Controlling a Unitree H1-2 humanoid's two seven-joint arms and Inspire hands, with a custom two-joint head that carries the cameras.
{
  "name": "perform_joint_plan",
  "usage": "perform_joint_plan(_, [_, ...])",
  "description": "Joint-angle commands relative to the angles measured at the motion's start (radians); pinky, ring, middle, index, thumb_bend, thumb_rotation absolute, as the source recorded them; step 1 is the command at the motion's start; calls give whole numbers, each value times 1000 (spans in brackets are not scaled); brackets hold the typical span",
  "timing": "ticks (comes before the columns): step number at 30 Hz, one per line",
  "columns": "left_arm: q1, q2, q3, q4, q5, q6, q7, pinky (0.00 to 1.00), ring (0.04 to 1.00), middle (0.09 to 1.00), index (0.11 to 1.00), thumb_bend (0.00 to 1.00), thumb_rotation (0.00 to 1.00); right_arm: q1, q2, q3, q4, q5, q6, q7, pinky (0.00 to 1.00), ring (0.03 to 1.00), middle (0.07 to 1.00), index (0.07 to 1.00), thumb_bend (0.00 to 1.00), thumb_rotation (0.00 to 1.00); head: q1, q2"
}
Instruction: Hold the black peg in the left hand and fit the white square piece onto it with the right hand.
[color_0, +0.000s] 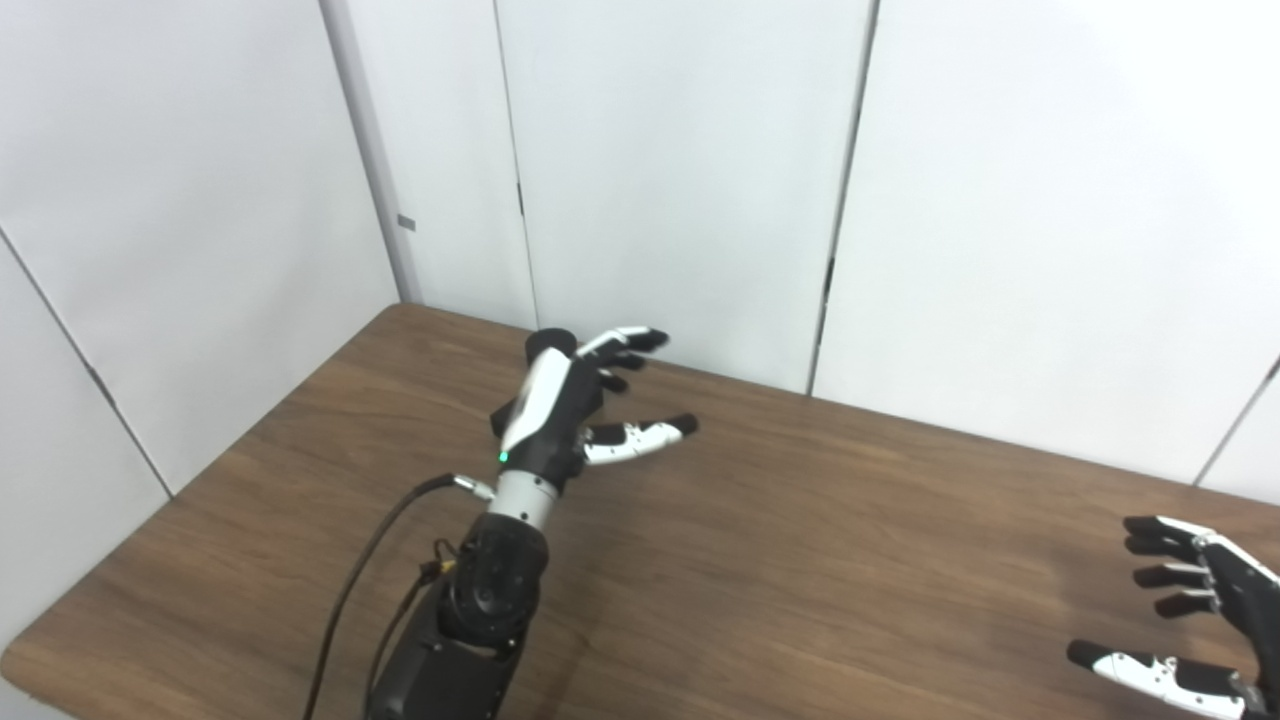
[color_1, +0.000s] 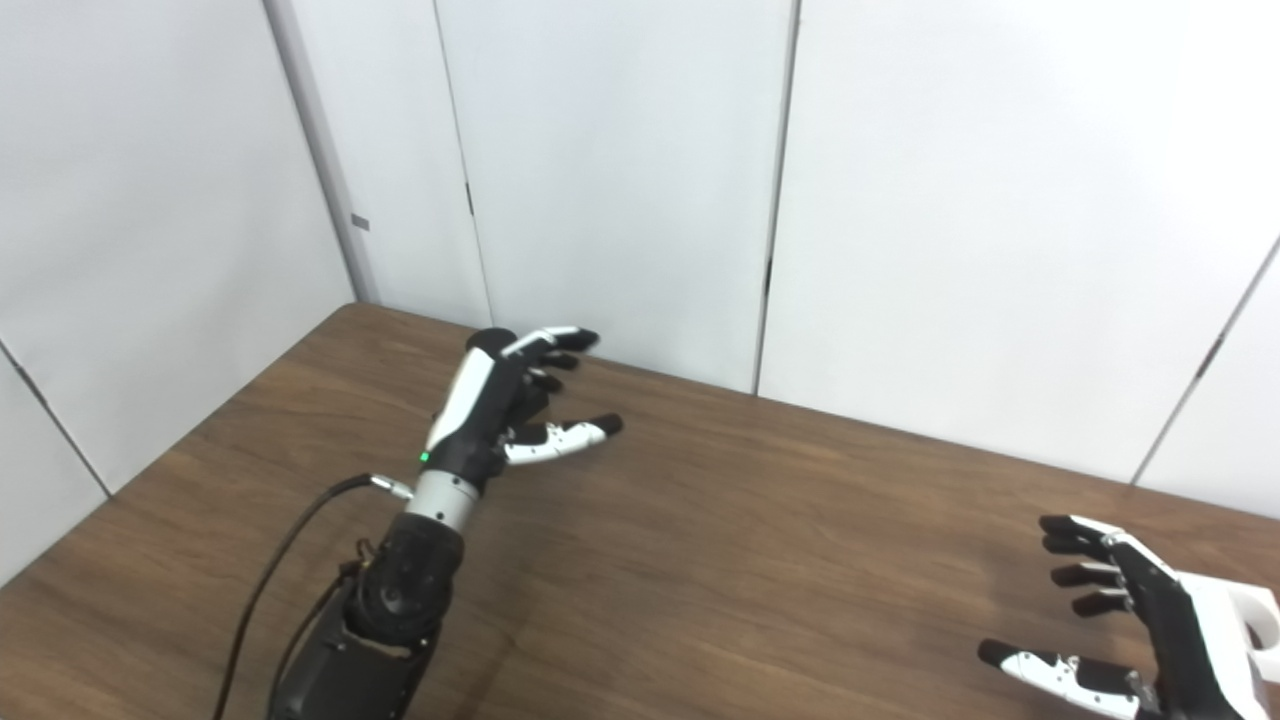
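Note:
A black peg shows partly behind my left hand in both views, and part of a white square piece shows at the right edge of the right eye view. My left hand (color_0: 570, 410) is raised over the far left part of the wooden table (color_0: 800, 560), fingers spread and pointing right, thumb apart, nothing in it. At the lower right my right hand (color_1: 1130, 620) hovers above the table near its front, palm facing left. Its fingers and thumb are spread wide and hold nothing. In the left eye view the right hand (color_0: 1200, 610) is partly cut off by the picture's edge.
White wall panels (color_0: 680, 180) stand right behind the table's far edge and along its left side. A black cable (color_0: 370, 560) loops from my left forearm toward the bottom edge. The table's left edge runs diagonally at the lower left.

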Motion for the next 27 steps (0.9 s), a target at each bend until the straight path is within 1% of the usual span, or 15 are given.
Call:
perform_joint_plan(1, [-63,28,21,-31,21,3,42,695,784,798,759,795,230,-29,-10,-8,-41,3,-4,0,530,638,714,718,773,0,-1,1])
perform_joint_plan(4, [-74,41,39,-21,27,3,70,710,792,802,762,805,268,-28,-12,-7,-41,3,-8,4,533,638,716,718,769,0,0,3])
perform_joint_plan(7, [-82,54,50,-14,34,1,94,705,794,811,769,809,279,-28,-13,-6,-41,4,-13,7,544,640,716,718,771,0,4,4])
perform_joint_plan(9, [-87,69,49,-6,64,-2,121,707,806,819,769,817,283,-28,-12,-7,-43,6,-15,10,539,640,714,716,771,0,4,5])
perform_joint_plan(11, [-91,88,46,12,93,-19,150,699,809,817,763,812,281,-28,-12,-6,-49,3,-11,14,536,642,716,717,767,0,4,5])
perform_joint_plan(13, [-95,105,46,22,122,-7,168,718,820,825,755,802,275,-27,-10,-4,-52,-1,-8,16,536,643,717,719,769,0,4,5])
perform_joint_plan(16, [-97,112,50,5,169,57,180,707,824,836,752,801,263,-26,-9,-4,-57,-6,-2,20,539,644,717,719,774,0,4,8])
perform_joint_plan(18, [-100,116,52,1,190,84,190,692,839,849,753,811,242,-26,-7,-4,-63,-7,6,24,539,643,719,721,772,0,5,9])
perform_joint_plan(20, [-105,124,48,4,225,117,199,693,860,865,753,821,248,-25,-7,-3,-68,-10,10,25,535,638,716,719,774,0,8,10])
perform_joint_plan(22, [-112,121,44,8,273,160,217,736,900,882,758,842,265,-24,-6,-1,-74,-10,14,27,534,640,716,717,776,0,8,10])
perform_joint_plan(24, [-119,116,32,20,331,199,246,832,971,914,792,877,281,-22,-7,0,-75,-5,12,28,533,643,720,717,772,0,8,10])
perform_joint_plan(26, [-123,111,24,24,363,232,261,889,994,952,833,899,311,-22,-7,1,-76,-7,14,30,534,645,723,720,766,0,8,10])
perform_joint_plan(27, [-125,110,20,27,375,249,264,900,997,959,841,903,317,-22,-7,2,-77,-9,17,30,534,645,723,721,766,0,8,9])
